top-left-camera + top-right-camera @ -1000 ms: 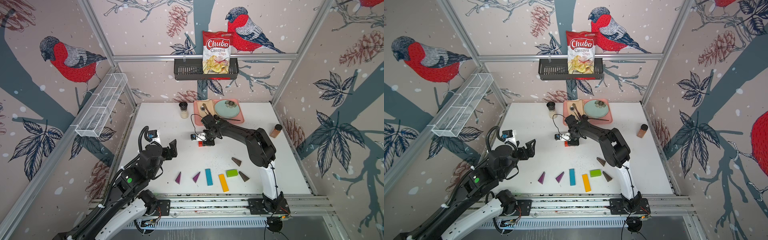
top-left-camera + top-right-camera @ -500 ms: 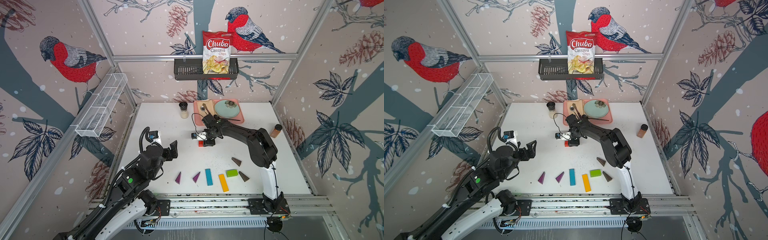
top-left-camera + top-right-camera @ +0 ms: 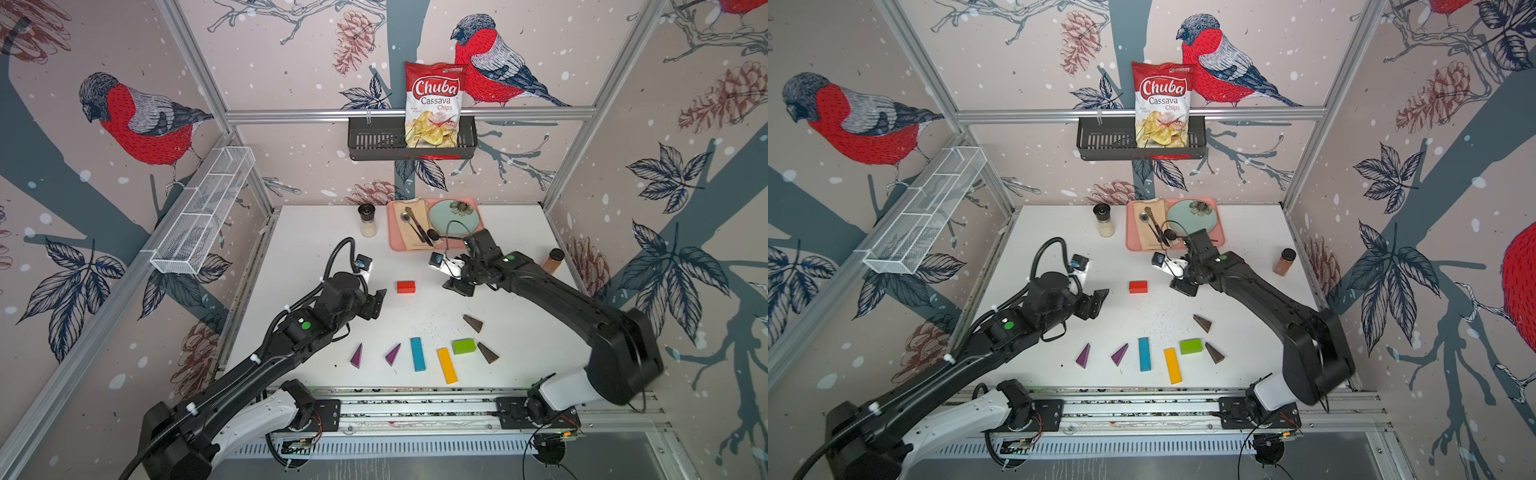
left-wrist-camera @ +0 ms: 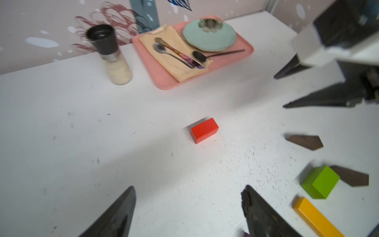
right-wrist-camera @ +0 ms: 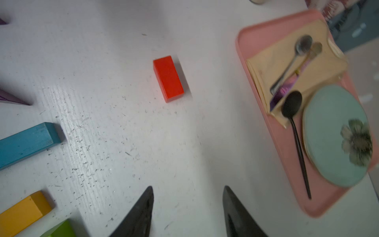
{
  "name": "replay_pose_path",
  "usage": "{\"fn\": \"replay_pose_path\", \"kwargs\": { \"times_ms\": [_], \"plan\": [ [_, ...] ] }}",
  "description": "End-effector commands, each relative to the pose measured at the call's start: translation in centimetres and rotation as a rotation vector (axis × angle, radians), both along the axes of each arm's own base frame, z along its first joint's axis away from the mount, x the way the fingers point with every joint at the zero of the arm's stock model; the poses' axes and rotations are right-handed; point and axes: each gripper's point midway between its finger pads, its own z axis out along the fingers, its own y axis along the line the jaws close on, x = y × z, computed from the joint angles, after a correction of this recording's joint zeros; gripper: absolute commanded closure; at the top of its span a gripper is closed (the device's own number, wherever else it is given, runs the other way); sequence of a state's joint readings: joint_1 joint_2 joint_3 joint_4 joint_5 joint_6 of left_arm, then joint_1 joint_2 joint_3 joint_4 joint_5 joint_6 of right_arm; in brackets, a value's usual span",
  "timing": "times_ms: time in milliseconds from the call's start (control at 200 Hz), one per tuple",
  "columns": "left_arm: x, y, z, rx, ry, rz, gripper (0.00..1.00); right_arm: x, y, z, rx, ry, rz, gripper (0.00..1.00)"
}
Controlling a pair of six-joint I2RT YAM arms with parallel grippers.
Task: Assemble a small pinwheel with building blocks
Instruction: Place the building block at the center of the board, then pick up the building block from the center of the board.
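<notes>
Right pincer [image 5: 188, 187] stands partly open, empty, right of the short red painted brick [image 3: 405, 286] on our white bench [image 3: 311, 249]; left pincer [image 4: 189, 187], wider, empty, we think hovers left.

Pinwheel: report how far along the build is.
Done: only the red brick sits alone in the middle of the table, seemingly the hub's start. In hand: nothing; left gripper and right gripper are both open and empty. Remaining: green brick, blue bar, yellow bar, two purple wedges and two brown wedges lie loose near its front edge, unassembled.
</notes>
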State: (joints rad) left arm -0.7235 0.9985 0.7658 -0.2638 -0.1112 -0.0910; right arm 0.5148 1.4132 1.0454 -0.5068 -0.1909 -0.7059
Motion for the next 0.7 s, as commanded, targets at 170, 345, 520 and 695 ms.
{"fn": "replay_pose_path", "kwargs": {
  "times_ms": [170,345,520,695],
  "plan": [
    [-1.1,-11.4,-1.6,0.133,-0.236,-0.648,0.31,2.1,-12.5,0.4,0.107,-0.044,-0.715,0.43],
    [-1.4,-16.4,-4.8,0.165,-0.137,-0.855,0.46,2.8,-16.9,3.5,0.294,-0.105,-0.916,0.38],
    [-3.9,-19.8,-6.0,0.144,-0.130,-0.963,0.47,2.4,-18.5,5.0,0.311,-0.150,-0.955,0.30],
    [-6.6,-21.1,-7.2,0.231,-0.106,-1.053,0.42,2.0,-19.8,5.6,0.338,-0.170,-0.973,0.27]
  ]
}}
